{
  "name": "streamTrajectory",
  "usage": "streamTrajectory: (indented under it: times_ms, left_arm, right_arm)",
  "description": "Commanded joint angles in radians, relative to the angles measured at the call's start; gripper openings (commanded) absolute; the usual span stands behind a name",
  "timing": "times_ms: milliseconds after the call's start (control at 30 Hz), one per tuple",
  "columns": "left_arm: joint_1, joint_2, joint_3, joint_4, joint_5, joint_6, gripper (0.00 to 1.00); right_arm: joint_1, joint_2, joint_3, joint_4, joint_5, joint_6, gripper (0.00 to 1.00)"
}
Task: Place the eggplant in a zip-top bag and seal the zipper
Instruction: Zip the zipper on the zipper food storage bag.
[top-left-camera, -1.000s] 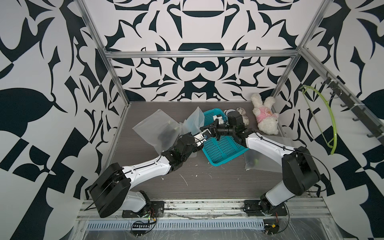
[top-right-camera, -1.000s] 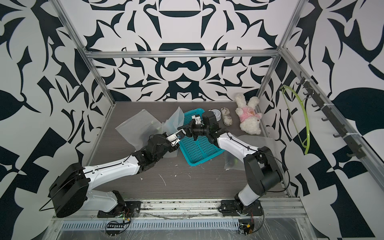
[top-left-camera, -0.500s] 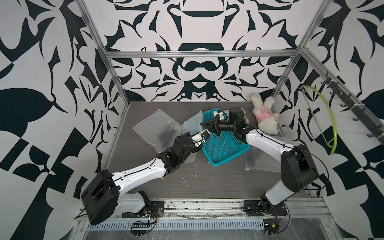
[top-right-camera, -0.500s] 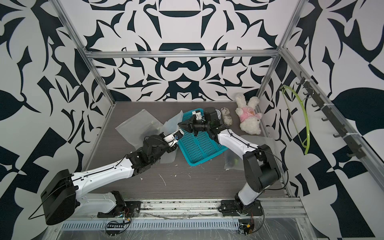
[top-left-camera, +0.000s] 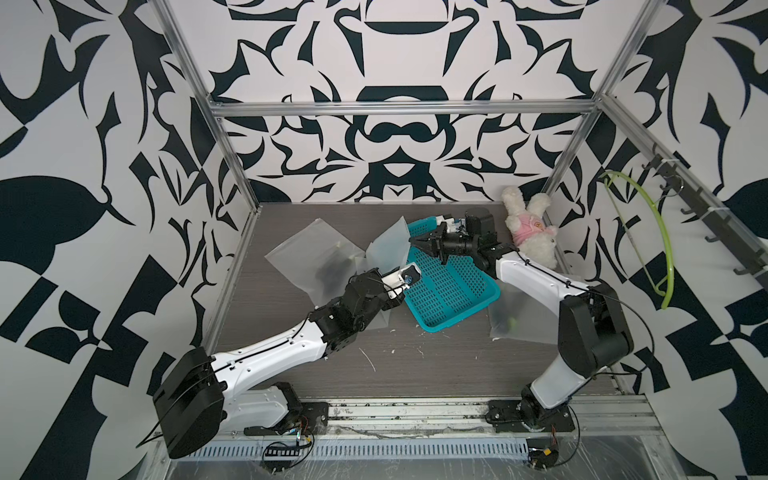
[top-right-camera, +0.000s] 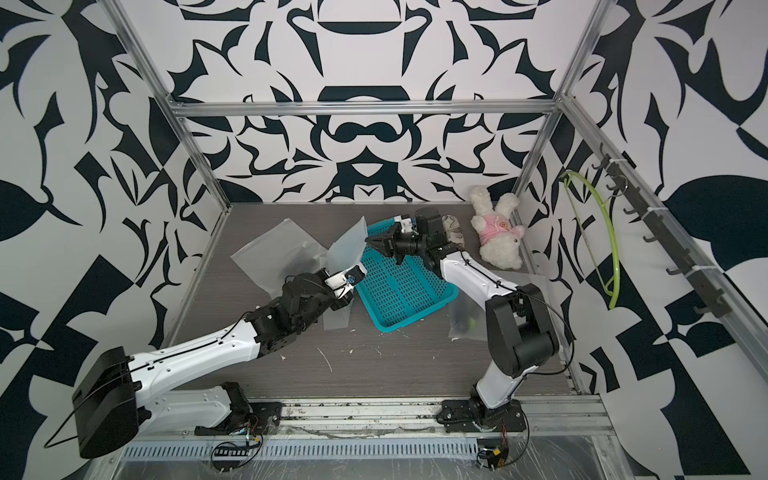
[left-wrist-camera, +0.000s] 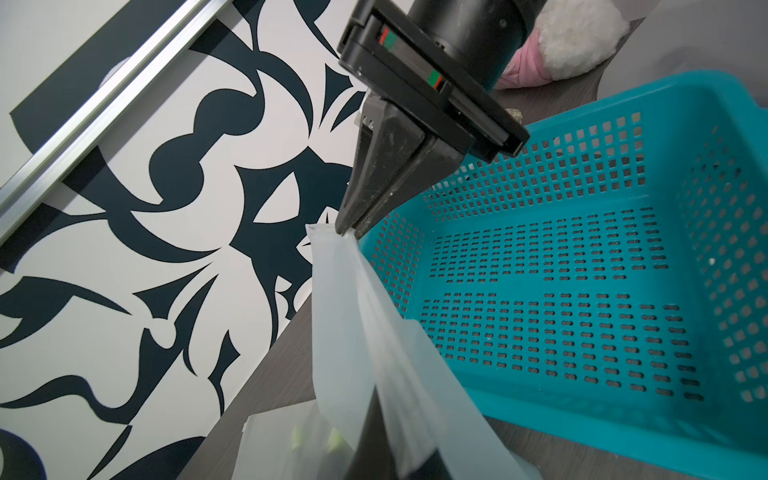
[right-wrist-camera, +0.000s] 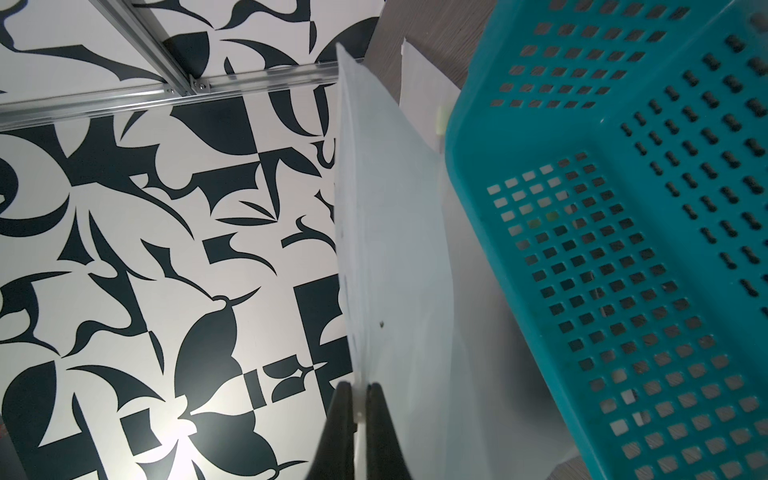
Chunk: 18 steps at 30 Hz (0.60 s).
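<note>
A frosted zip-top bag (top-left-camera: 387, 249) (top-right-camera: 345, 249) stands raised over the table's middle, stretched between both grippers. My right gripper (top-left-camera: 412, 240) (top-right-camera: 368, 240) (right-wrist-camera: 357, 388) is shut on its upper corner, which also shows in the left wrist view, where that gripper (left-wrist-camera: 345, 230) pinches the film. My left gripper (left-wrist-camera: 376, 392) is shut on the bag's lower edge, and the film drapes over its fingers. The held bag (left-wrist-camera: 353, 311) (right-wrist-camera: 390, 232) looks empty. I cannot pick out the eggplant for certain; a dark shape with green bits shows through a flat bag (top-left-camera: 328, 266) on the table.
A teal perforated basket (top-left-camera: 453, 291) (top-right-camera: 399, 291) (left-wrist-camera: 582, 291) (right-wrist-camera: 623, 208) sits tilted just right of the held bag. A third bag (top-left-camera: 519, 320) with something dark inside lies under my right arm. A white plush rabbit (top-left-camera: 530, 232) lies at the back right. A green hanger (top-left-camera: 652, 232) hangs on the right wall.
My right gripper has risen toward the back with the bag's corner, pulling the film taut. The left arm's base link has swung left, while its gripper has stayed by the basket's left side.
</note>
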Motion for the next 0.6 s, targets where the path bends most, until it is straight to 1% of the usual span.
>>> streamTrajectory:
  times_ms: [0, 333, 567]
  left_arm:
    - [-0.020, -0.054, -0.005, -0.043, 0.009, 0.017, 0.00]
    - [-0.031, -0.159, -0.020, -0.119, 0.002, 0.011, 0.00]
    - [-0.045, -0.207, -0.022, -0.179, -0.001, -0.005, 0.00]
  right_arm:
    - [-0.056, 0.011, 0.063, 0.044, 0.123, -0.032, 0.05]
    - [-0.083, 0.068, 0.113, 0.035, 0.119, -0.051, 0.05]
    - [-0.092, 0.107, 0.160, 0.023, 0.126, -0.059, 0.05]
